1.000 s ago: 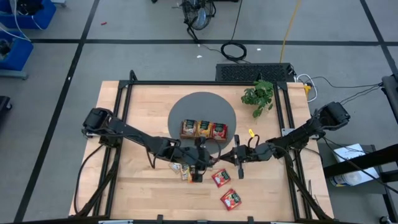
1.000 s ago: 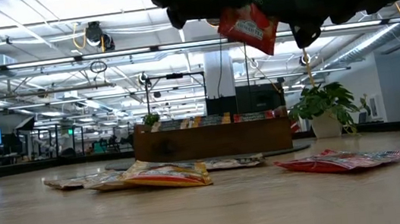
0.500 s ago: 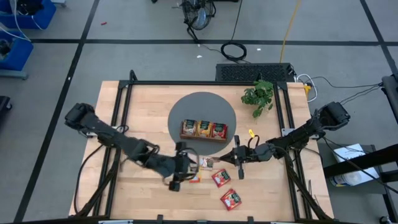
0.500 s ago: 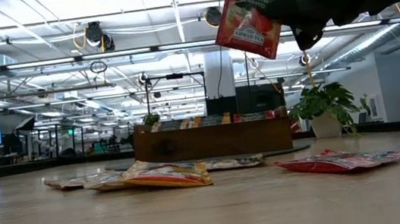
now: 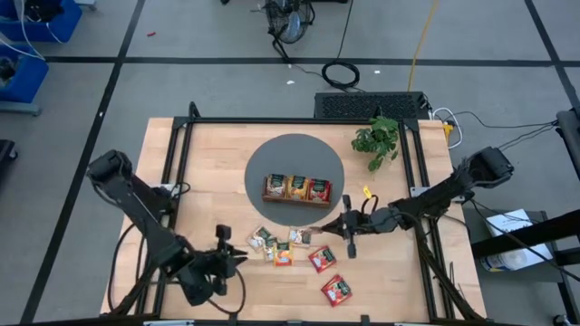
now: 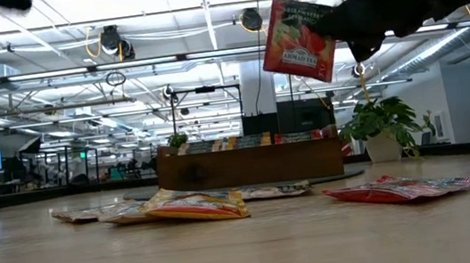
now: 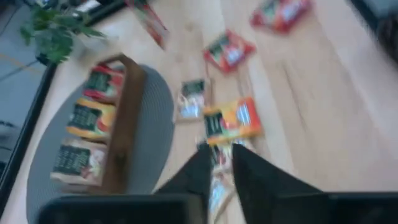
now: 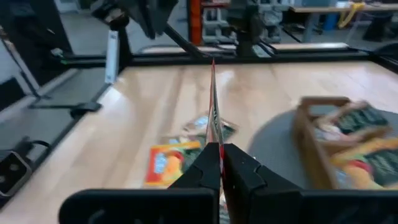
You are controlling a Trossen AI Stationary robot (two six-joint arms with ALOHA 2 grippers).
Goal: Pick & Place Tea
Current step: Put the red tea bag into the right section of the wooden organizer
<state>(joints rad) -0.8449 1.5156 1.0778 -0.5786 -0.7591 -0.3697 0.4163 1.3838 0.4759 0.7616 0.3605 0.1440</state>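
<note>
My right gripper (image 5: 332,227) hangs above the table just near of the tray, shut on a red tea sachet (image 6: 296,41) that shows edge-on in the right wrist view (image 8: 213,106). Several more sachets lie flat on the wood: green and orange-yellow ones (image 5: 279,246) and two red ones (image 5: 323,259) (image 5: 336,290). The brown wooden tray (image 5: 296,188), with sachets in its three compartments, stands on a grey round mat (image 5: 272,149). My left gripper (image 5: 234,261) is drawn back over the near-left part of the table, open by a narrow gap (image 7: 222,152), touching nothing. My right gripper pinches the red sachet between its two fingers (image 8: 239,165) at the edge that faces the gripper (image 6: 323,29). The fingers come about level from the table's right. The sachet is lifted clear, standing on edge, slightly tilted, high above the sachets on the table.
A green leafy plant (image 5: 378,138) in a pot stands at the far right of the table. Black frame rails (image 5: 177,154) run along the left and right sides. Bare wood lies to the left (image 5: 208,181) and along the near edge.
My left gripper, which was at the red sachet together with the right one a second ago, has let it go and swung back toward the near-left corner. The sachet stays in my right gripper and has turned more upright. My right gripper has barely moved.
</note>
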